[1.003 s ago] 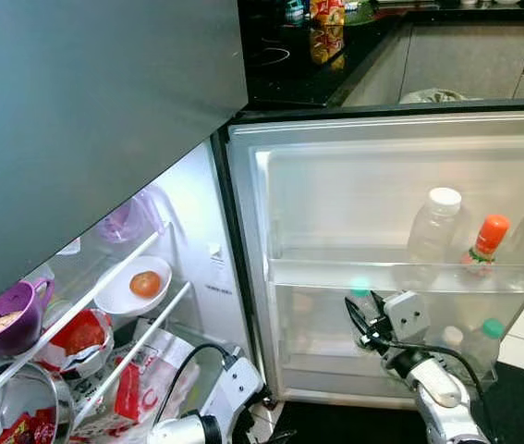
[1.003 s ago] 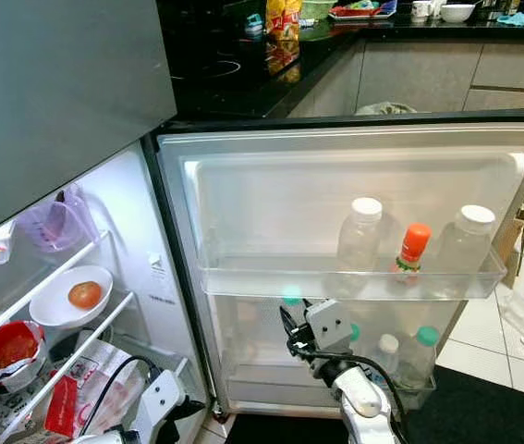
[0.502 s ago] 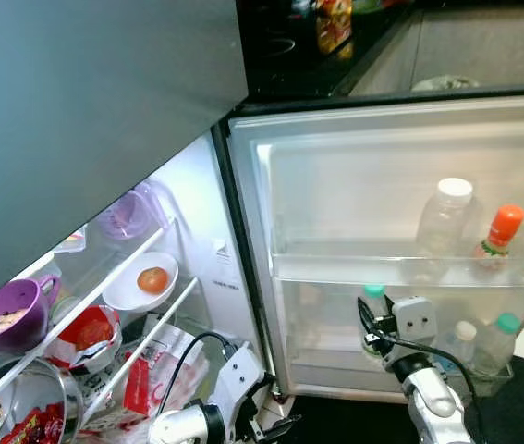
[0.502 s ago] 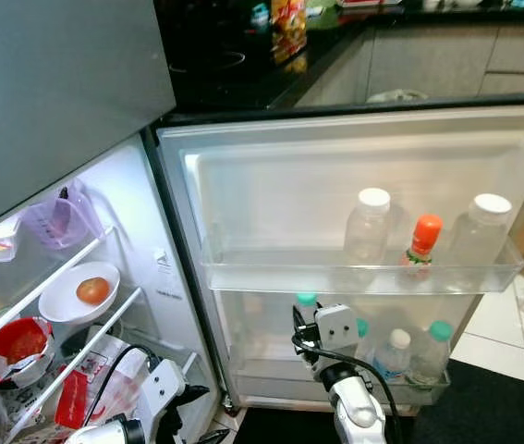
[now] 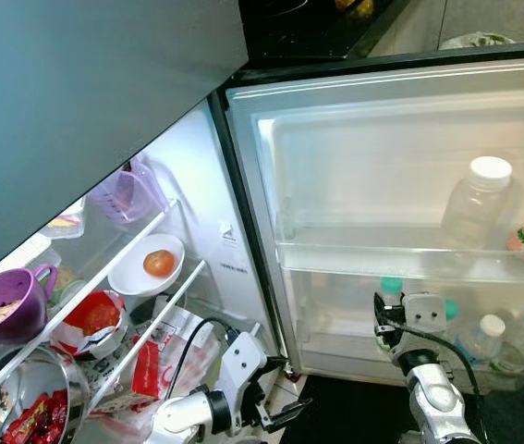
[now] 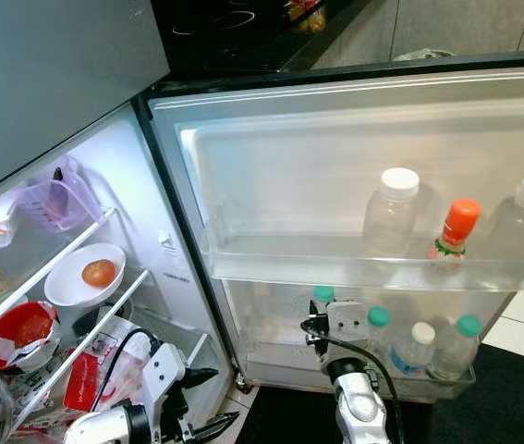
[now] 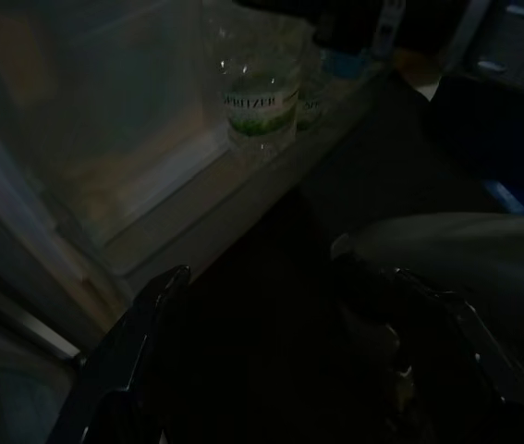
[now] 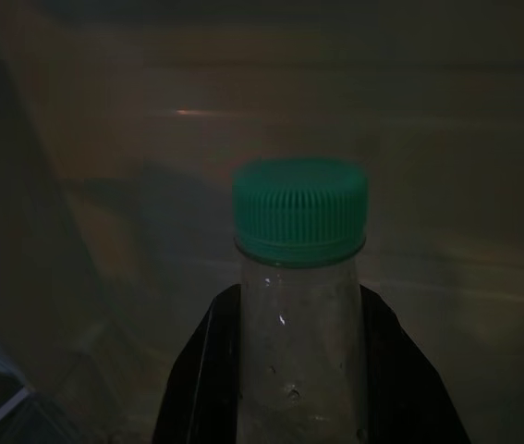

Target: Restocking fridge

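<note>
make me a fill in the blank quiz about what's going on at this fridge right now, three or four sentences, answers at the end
1. The right gripper is shut on a clear bottle with a ____ cap.
2. That bottle is at the ____ shelf of the fridge door, beside other small bottles.
3. The bottle with the orange cap stands on the ____ door shelf.
4. Inside the fridge, the white bowl holds a ____.

Missing words: green; lower; upper; tomato

The lower door shelf has free room at its hinge end, left of the green-capped bottle. Three more bottles crowd its far side, and the upper door shelf overhangs closely.
</note>
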Robot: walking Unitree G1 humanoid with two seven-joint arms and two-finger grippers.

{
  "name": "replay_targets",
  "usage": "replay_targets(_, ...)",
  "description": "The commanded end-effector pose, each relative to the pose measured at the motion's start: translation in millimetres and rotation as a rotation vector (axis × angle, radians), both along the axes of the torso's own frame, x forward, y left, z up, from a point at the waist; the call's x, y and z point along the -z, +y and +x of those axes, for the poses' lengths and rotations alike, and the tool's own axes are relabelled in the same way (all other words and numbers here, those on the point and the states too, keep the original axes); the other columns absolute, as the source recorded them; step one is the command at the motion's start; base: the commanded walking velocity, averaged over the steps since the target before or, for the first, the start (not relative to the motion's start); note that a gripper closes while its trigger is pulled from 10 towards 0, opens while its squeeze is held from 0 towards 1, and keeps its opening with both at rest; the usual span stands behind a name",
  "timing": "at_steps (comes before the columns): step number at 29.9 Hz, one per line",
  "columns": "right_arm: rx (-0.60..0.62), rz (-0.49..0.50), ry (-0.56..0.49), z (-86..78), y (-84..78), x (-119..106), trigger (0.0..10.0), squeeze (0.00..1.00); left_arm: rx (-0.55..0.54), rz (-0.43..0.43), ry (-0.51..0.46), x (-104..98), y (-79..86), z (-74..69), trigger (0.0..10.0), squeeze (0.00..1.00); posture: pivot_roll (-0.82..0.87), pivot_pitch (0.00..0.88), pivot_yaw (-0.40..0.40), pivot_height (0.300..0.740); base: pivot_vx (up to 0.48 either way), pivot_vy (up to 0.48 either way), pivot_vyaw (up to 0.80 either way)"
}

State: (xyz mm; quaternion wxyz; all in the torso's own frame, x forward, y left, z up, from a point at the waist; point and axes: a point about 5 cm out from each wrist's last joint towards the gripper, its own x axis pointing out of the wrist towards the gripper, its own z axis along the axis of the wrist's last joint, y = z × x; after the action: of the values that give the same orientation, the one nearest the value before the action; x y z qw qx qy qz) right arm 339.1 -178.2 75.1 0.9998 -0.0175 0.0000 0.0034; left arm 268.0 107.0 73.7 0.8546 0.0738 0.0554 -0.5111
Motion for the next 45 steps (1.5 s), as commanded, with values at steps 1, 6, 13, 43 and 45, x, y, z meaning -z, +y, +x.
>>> replay_targets(1, 0.020, 0.022, 0.067, -6.2, 0.5, 14, 10.0, 0.00, 0.002, 0.001, 0.031, 5, 1.7, -5.6, 10.0, 0.00, 0.14, 0.305, 0.136, 0.605, 0.000, 0.000, 0.00)
replay_targets(6, 0.051, 0.041, 0.104, -4.0, -4.3, 15, 10.0, 0.00, 0.015, -0.003, 0.042, 5, -2.0, -8.9, 10.0, 0.00, 0.13, 0.303, 0.127, 0.605, 0.000, 0.000, 0.00)
replay_targets(13, 0.065, 0.124, 0.111, -0.9, -10.9, 12, 10.0, 1.00, 0.027, -0.010, 0.049, 3, -5.0, -9.8, 10.0, 0.00, 0.12, 0.296, 0.126, 0.605, 0.000, 0.000, 0.00)
replay_targets(43, -0.370, 0.057, 0.079, 16.2, 20.3, -28, 10.0, 0.00, 0.018, 0.012, 0.078, 12, -8.1, -5.3, 10.0, 0.00, 0.01, 0.192, 0.104, 0.605, 0.000, 0.000, 0.00)
replay_targets(45, -0.462, -0.019, 0.108, 15.2, 23.1, -32, 10.0, 0.00, 0.005, 0.011, 0.079, 15, -9.3, -5.4, 10.0, 0.00, -0.01, 0.175, 0.094, 0.605, 0.000, 0.000, 0.00)
